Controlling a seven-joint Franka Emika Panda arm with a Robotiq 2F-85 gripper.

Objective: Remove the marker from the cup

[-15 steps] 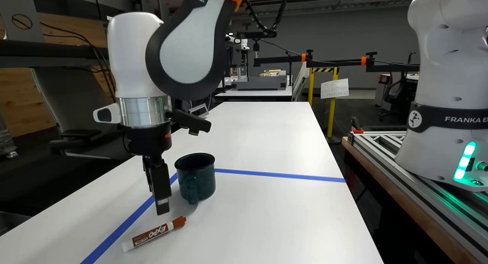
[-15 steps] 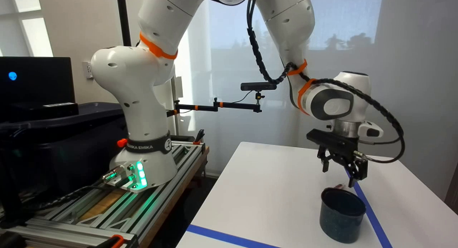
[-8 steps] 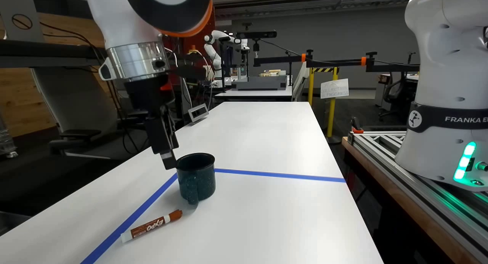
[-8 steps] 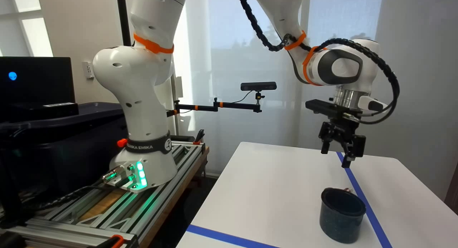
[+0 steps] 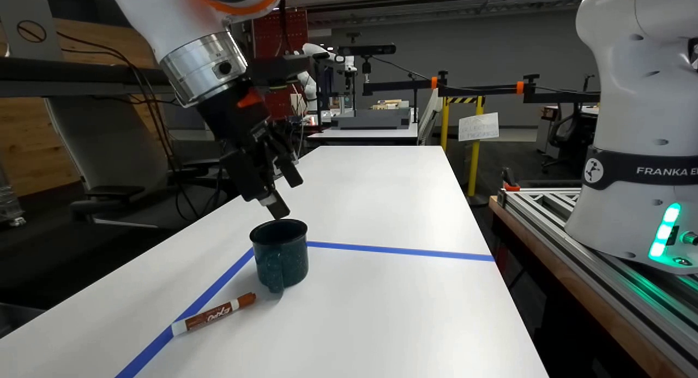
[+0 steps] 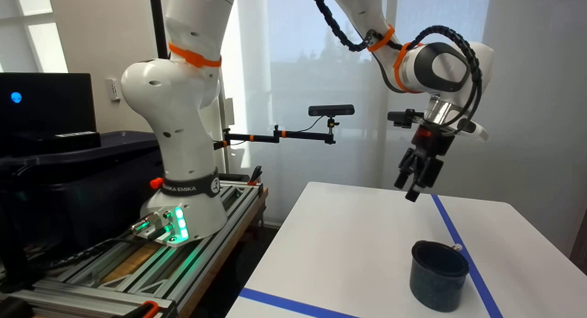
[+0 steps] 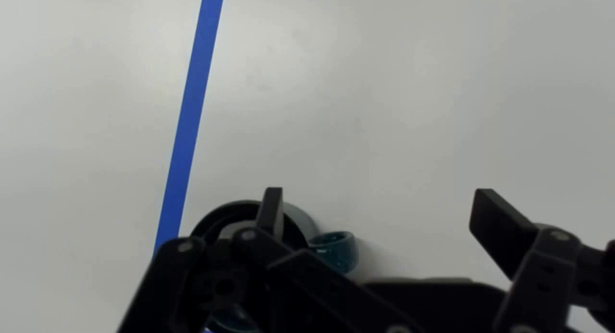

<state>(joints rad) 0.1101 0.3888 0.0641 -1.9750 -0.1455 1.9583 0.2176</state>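
The hand (image 5: pixel 287 195) is held tilted above the desk (image 5: pixel 392 312), its fingers (image 7: pixel 499 227) spread well apart. Below the hand, the cup (image 5: pixel 281 261) is seen upright; in the wrist view it is partly covered by one finger. Also lower than the hand, the marker (image 5: pixel 214 314) is seen lying on the desk, outside the cup and near it, its pale end at the blue tape (image 5: pixel 220 283).

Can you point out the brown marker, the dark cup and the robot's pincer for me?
Marker (image 5: pixel 214 314): in an exterior view, on its brown printed barrel.
Cup (image 5: pixel 293 259): in an exterior view, on its outer wall.
Pincer (image 7: pixel 378 197): in the wrist view, midway between its open fingertips.
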